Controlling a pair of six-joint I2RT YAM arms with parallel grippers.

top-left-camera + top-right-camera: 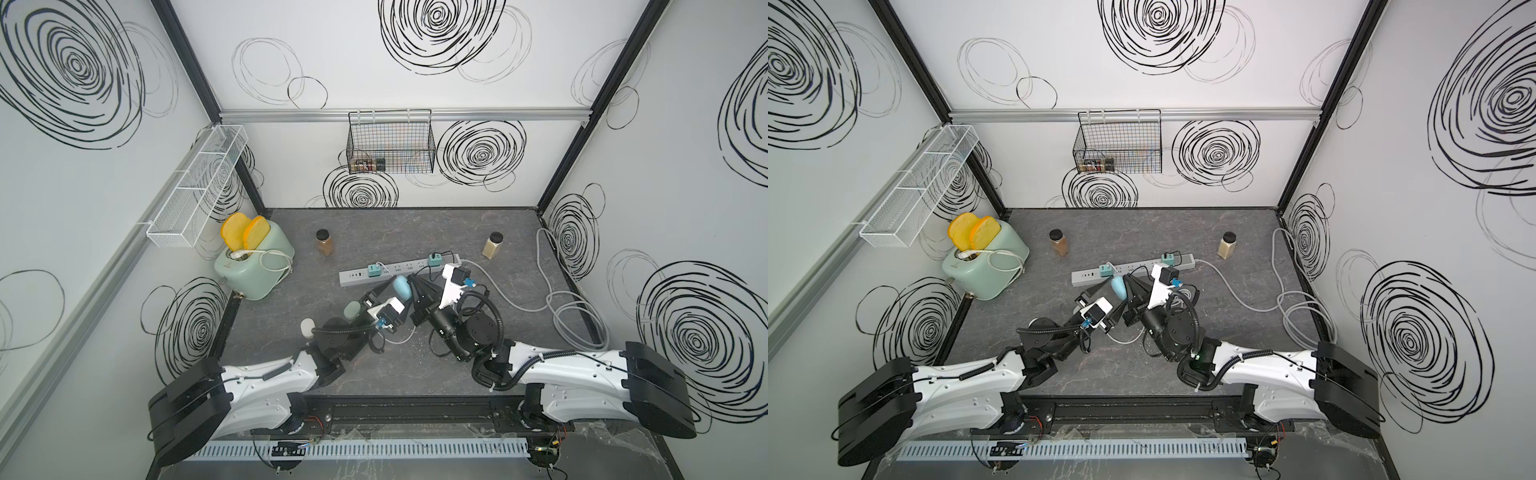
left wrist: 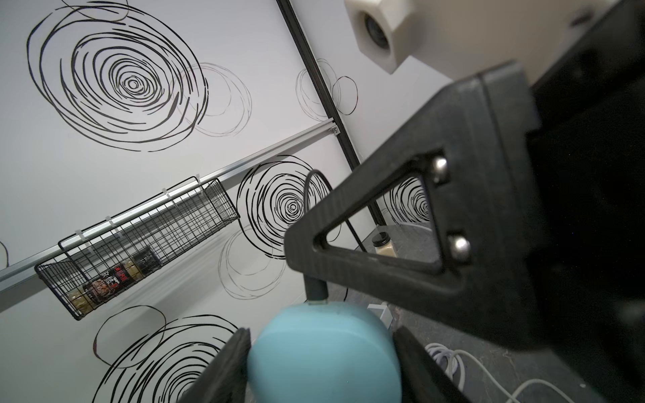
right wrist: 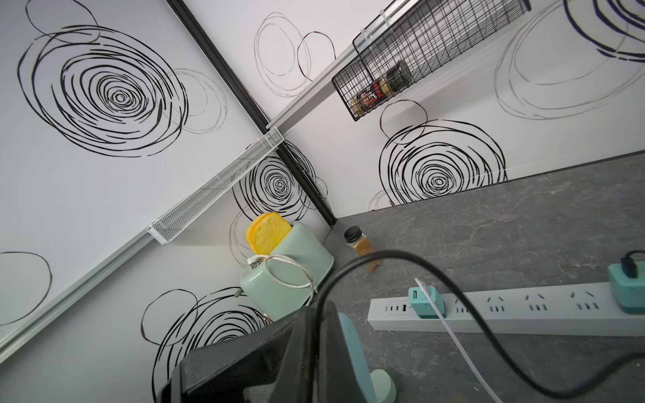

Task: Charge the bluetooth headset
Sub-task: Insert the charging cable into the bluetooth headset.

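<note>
- The headset case [image 1: 402, 287], a pale blue rounded shell, sits between the two arms near the middle of the scene, just in front of the power strip in both top views.
- On the far left we see a white mesh shelf [image 1: 195, 187] on the side wall. Below it stands a mint toaster [image 1: 253, 270] with two yellow bread slices [image 1: 245, 235] in its slots and a white cord on top.
- Next comes a jar of brown powder [image 1: 323, 243], upright and apart from the strip.
- The left gripper [image 2: 323, 377] clamps the case from both sides. In the left wrist view we see one finger against each flank of the shell.
- The power strip [image 1: 399, 269] lies slanted on the grey table [image 1: 395, 374]. A teal charger [image 1: 374, 271] with a white cable sits near its left end.
- The right gripper [image 1: 414, 283] is closed tight on the black cable [image 2: 316, 286], just beside the case. The plug end touches the edge of the case, but we cannot tell if it is fully in the port.
- This cable runs to a second teal charger [image 1: 434, 259] near the right end of the strip.
- On the back wall a black wire basket [image 1: 390, 145] holds a spice bottle [image 1: 365, 165] lying on its side.
- Further right a jar of pale powder [image 1: 493, 245] stands upright, and a grey cord [image 1: 573, 307] lies in loops by the right wall.
</note>
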